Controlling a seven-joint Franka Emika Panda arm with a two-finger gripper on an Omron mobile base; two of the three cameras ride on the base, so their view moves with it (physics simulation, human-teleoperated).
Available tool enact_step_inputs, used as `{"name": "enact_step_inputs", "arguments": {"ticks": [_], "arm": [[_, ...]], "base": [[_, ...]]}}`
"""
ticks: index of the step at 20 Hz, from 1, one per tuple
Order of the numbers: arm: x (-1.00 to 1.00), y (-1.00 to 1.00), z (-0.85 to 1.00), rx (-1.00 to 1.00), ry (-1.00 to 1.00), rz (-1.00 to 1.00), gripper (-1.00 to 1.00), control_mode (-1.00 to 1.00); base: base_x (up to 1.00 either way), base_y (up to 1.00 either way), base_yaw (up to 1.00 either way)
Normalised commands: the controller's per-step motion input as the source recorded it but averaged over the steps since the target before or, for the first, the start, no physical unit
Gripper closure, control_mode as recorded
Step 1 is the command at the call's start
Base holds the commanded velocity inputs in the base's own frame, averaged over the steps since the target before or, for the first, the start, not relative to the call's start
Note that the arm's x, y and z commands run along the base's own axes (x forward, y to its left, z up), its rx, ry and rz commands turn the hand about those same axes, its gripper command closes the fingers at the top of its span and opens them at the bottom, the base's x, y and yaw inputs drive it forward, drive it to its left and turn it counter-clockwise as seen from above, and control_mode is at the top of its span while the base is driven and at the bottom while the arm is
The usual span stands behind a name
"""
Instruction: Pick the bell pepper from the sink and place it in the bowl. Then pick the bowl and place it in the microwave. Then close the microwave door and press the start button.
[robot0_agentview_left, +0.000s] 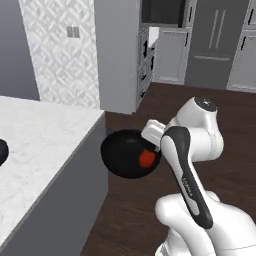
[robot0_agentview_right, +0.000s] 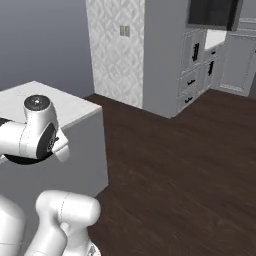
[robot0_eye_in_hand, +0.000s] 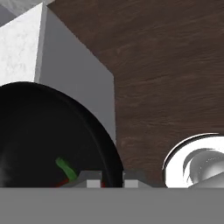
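You've got the bowl (robot0_agentview_left: 127, 152) up in the air, off the counter (robot0_agentview_left: 45, 145), just beside its far-right corner and over the dark wood floor (robot0_agentview_left: 135, 220). The gripper (robot0_eye_in_hand: 112, 178) is clamped shut on the bowl's rim on the right side; in the hand view the two tips pinch the black wall w/ the rim edge between them. The bell pepper (robot0_agentview_left: 146, 158) sits inside, down by the right wall near the gripper; its green stem (robot0_eye_in_hand: 64, 166) pokes up in the hand view.

Handling, as a judgement: the bowl is stiff, glossy, prob. slick, and it's held by one edge only, so it'll want to droop or twist round the pinch. The pepper is light, round and loose, so it'll roll if you tilt. Keep the rim level and go slow on turns. The rim is the only sensible hold; no handle.

The microwave (robot0_agentview_right: 212, 12) is far off, upper right, across the floor.
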Motion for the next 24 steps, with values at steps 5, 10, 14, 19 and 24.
{"name": "enact_step_inputs", "arguments": {"ticks": [5, 10, 14, 19, 24], "arm": [[0.0, 0.0, 0.0, 0.0, 0.0, 0.0, 1.0, 1.0], [0.0, 0.0, 0.0, 0.0, 0.0, 0.0, 1.0, 1.0], [0.0, 0.0, 0.0, 0.0, 0.0, 0.0, 1.0, 1.0], [0.0, 0.0, 0.0, 0.0, 0.0, 0.0, 1.0, 1.0], [0.0, 0.0, 0.0, 0.0, 0.0, 0.0, 1.0, 1.0]], "base": [[0.7, -0.48, -0.55], [1.0, -0.8, -0.21], [1.0, -0.82, -0.14], [1.0, -0.91, -0.05], [1.0, -0.88, 0.01]]}}
